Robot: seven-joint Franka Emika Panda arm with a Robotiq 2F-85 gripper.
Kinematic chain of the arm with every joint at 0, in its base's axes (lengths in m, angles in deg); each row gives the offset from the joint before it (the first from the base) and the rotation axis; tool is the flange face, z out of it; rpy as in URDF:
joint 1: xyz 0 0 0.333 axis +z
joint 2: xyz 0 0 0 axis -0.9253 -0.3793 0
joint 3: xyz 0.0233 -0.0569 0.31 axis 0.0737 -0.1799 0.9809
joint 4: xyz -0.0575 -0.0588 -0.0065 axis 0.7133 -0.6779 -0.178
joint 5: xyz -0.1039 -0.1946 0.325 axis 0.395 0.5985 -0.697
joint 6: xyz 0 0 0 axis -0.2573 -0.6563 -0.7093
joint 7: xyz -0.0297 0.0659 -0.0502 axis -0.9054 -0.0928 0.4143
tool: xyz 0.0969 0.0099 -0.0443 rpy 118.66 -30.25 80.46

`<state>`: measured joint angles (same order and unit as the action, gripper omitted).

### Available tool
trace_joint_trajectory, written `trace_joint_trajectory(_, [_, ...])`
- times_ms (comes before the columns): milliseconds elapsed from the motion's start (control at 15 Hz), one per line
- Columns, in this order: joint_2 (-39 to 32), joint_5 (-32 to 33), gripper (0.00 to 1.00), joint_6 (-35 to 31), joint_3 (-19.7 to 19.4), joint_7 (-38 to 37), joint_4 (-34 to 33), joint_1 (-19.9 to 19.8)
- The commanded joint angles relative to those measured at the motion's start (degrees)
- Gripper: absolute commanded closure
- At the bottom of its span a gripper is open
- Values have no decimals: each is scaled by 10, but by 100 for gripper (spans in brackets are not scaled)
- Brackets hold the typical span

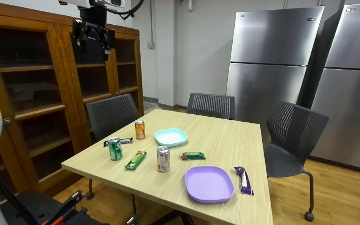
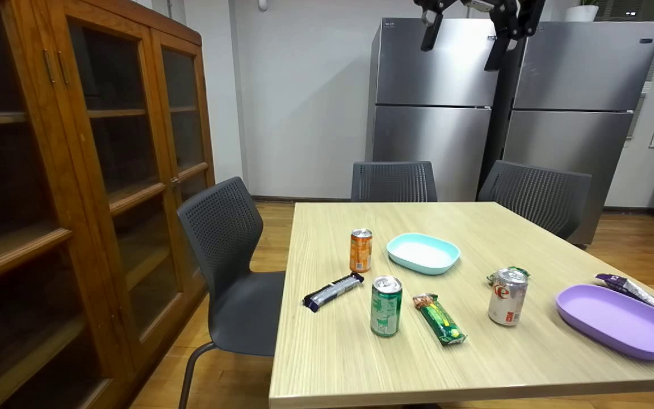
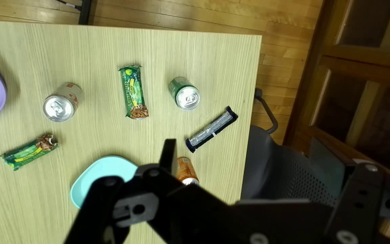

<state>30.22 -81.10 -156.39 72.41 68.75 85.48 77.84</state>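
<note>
My gripper [image 1: 93, 51] is open and empty, high above the table; its spread fingers also show in an exterior view [image 2: 462, 54] and in the wrist view [image 3: 249, 157]. It touches nothing. On the table stand an orange can [image 2: 360, 251], a green can [image 2: 386, 307] and a silver can [image 2: 507, 297], all upright. A dark silver-striped bar [image 3: 212, 129] lies near the orange can. Two green wrapped bars [image 3: 133, 88] [image 3: 29, 152] lie around the silver can. A purple wrapped bar [image 1: 244, 181] lies beside the purple plate [image 1: 209, 184]. A light blue plate [image 1: 171, 137] sits farther back.
Grey chairs [image 1: 211, 106] [image 1: 295, 137] [image 2: 225, 255] stand around the table [image 1: 223, 131]. A wooden glass-door cabinet [image 1: 58, 93] runs along one side. Two steel refrigerators [image 1: 270, 62] [image 1: 348, 93] stand beyond the table.
</note>
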Motion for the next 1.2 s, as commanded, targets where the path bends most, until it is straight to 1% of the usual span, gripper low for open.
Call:
trace_joint_trajectory(0, [0, -2, 0, 2, 6, 1, -2, -7])
trace_joint_trajectory(400, [0, -2, 0, 2, 6, 1, -2, -7])
trace_joint_trajectory(600, [-14, 19, 0, -9, 17, -3, -8, -6])
trace_joint_trajectory(867, [-53, 36, 0, -16, 32, -6, -19, -2])
trace_joint_trajectory(1133, [-104, 74, 0, -38, 50, -26, -31, -1])
